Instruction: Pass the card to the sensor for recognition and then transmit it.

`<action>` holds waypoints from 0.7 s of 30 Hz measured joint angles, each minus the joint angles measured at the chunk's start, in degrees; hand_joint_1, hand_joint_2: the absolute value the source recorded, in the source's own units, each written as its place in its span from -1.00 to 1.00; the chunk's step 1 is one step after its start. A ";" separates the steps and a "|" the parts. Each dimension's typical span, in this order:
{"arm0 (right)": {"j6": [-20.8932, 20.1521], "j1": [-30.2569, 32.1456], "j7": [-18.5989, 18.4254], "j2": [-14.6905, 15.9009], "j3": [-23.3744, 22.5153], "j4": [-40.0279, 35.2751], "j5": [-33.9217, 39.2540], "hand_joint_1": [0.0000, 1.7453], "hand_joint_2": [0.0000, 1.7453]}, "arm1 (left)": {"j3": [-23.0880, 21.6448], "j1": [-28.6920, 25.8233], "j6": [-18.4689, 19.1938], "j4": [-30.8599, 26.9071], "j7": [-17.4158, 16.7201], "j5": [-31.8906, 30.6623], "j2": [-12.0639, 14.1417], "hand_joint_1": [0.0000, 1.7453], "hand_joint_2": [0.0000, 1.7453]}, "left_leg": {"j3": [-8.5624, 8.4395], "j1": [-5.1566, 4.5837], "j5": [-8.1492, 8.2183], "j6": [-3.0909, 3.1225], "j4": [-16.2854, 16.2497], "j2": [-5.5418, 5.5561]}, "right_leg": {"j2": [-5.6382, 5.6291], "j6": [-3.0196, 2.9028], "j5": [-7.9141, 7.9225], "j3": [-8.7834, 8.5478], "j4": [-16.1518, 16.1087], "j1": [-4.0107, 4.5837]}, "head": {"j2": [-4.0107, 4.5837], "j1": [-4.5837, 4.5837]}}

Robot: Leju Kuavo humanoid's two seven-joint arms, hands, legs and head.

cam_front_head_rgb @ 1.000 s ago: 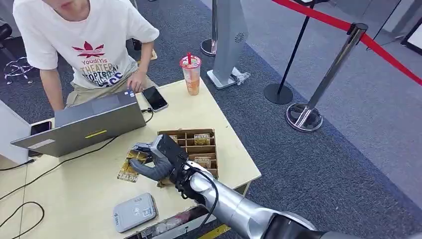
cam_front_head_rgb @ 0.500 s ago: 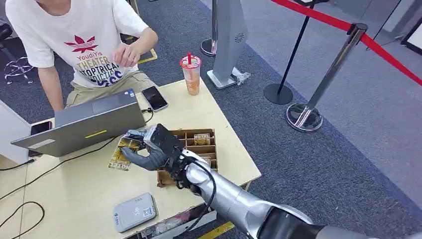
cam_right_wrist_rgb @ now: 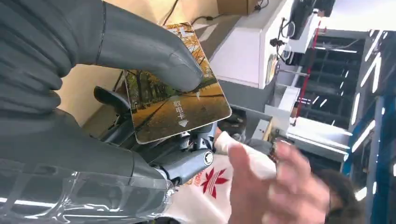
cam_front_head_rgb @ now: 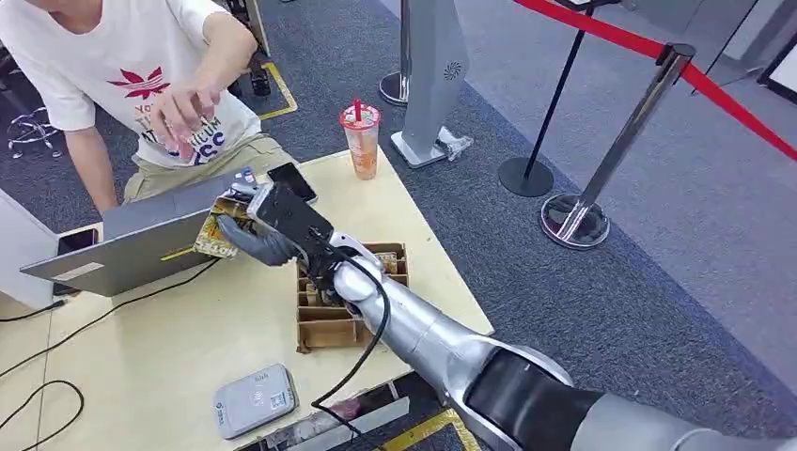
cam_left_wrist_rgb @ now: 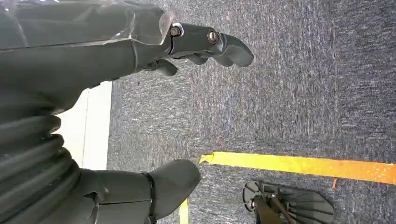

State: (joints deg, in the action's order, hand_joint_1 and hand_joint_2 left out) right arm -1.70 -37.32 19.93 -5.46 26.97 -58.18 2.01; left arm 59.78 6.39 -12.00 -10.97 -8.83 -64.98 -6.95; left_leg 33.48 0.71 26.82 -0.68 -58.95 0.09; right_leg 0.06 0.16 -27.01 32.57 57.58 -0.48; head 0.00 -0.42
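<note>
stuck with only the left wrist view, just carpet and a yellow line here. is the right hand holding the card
Observer: Yes, the right hand pinches the card under its thumb, above the laptop.
Operator: anyone there to take it
Observer: A person's hand is raised just beyond the card, not touching it.
Operator: where's the sensor
Observer: The grey reader lies at the table's near edge, well short of the card.
</note>
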 joint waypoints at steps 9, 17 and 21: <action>1.77 -2.07 0.33 -0.81 -0.02 4.00 -2.05 1.00 1.00 | 0.00 0.00 -0.20 0.00 -0.02 0.00 -0.20 -1.00 1.00 | 0.00 0.00 0.00 0.00 0.00 0.00 | 0.01 0.00 0.00 0.00 0.01 0.00 | 0.00 0.02; 1.64 -3.57 0.57 -1.81 -0.02 6.70 -2.05 1.00 1.00 | 0.00 0.01 -0.61 0.00 -0.50 0.02 -0.26 -1.00 1.00 | 0.00 0.00 0.00 0.00 0.00 0.00 | 0.00 0.00 0.00 0.00 0.01 0.00 | 0.00 0.02; 0.94 -3.81 0.50 -2.23 -0.02 7.50 -2.01 1.00 1.00 | 0.02 -0.03 -0.74 0.00 -0.48 0.17 -0.26 -1.00 1.00 | 0.00 0.00 0.00 0.00 0.00 0.00 | 0.01 0.00 0.00 0.00 0.01 0.00 | 0.00 0.00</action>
State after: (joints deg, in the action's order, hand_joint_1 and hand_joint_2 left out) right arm -0.77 -41.13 20.44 -7.69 26.95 -50.69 0.00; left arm 59.80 6.36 -12.74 -10.97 -9.31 -64.81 -7.21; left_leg 33.48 0.71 26.82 -0.68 -58.95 0.10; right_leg 0.07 0.16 -27.00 32.57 57.59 -0.48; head 0.00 -0.42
